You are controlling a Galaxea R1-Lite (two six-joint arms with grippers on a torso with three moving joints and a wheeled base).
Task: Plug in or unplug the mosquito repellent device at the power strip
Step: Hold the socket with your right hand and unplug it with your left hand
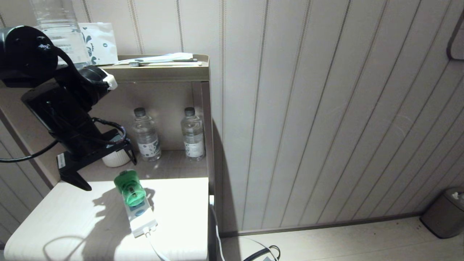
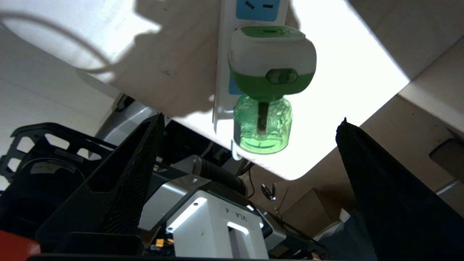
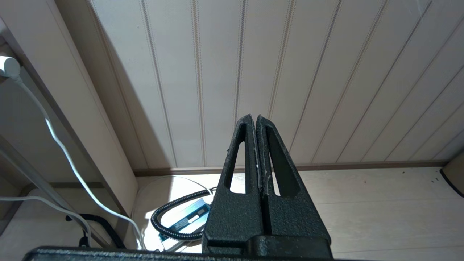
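The mosquito repellent device sits plugged into the power strip; my left gripper hangs wide open and empty just behind it, so I think I back away next

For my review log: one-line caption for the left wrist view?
Open left gripper hangs clear of mosquito repellent device plugged into power strip.

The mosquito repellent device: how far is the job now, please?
Done: the mosquito repellent device sits plugged into the power strip. In hand: the left gripper is open above it, holding nothing. Left: apparently nothing, if plugging in was the aim. The right gripper is shut, pointing toward the wall.
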